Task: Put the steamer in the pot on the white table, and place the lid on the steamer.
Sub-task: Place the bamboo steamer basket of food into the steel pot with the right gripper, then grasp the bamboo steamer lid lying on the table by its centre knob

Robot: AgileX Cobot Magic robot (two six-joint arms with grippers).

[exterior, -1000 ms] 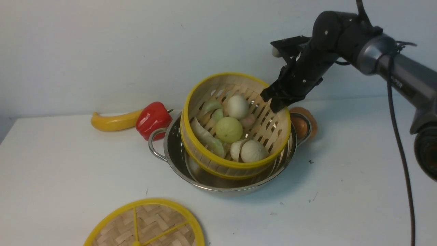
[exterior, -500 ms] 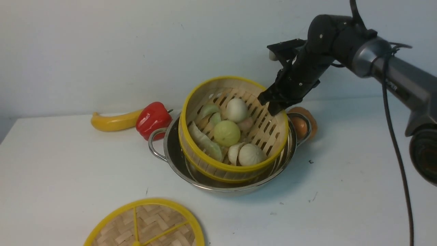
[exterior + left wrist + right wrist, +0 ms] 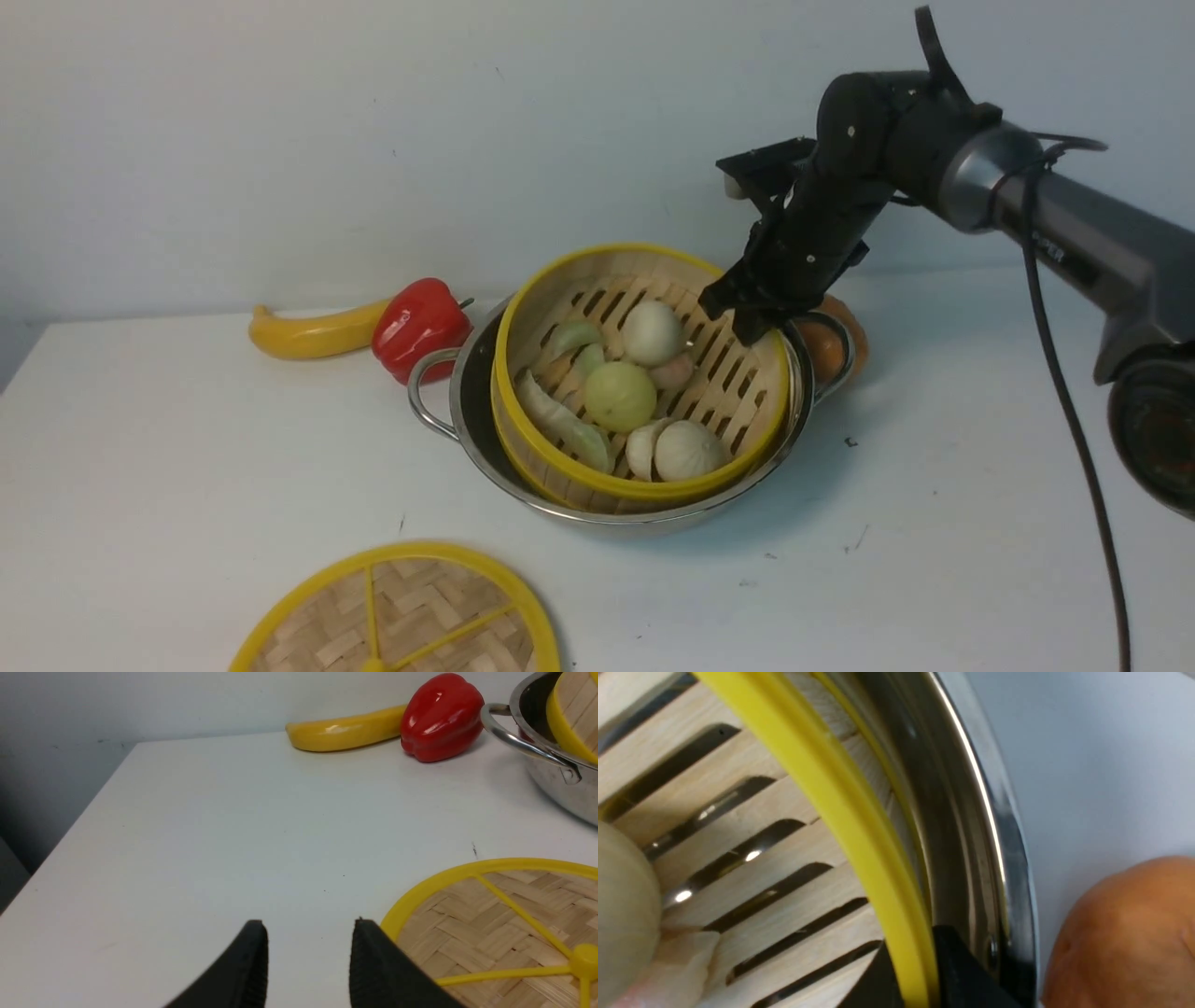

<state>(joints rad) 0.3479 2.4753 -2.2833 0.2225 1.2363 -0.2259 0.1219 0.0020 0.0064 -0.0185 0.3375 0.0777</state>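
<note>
Partly, the right hand [image 3: 733, 315] hides the steamer's [image 3: 644, 373] rim it grips; the lid [image 3: 401, 616] is cut off

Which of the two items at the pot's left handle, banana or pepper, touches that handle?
The red pepper, right beside the handle; the banana ends short of it.

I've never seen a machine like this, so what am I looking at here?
It's a robot with two arms. One picture looks forward from between them; the others come from cameras on each wrist.

The right pincer is closed on the rim of a round bamboo steamer with yellow bands, filled with pale food and sitting in a shiny steel pot with looped handles.

The left pincer is open and empty, near a flat woven lid with yellow spokes. The white table also carries a yellow banana and a red bell pepper.
</note>
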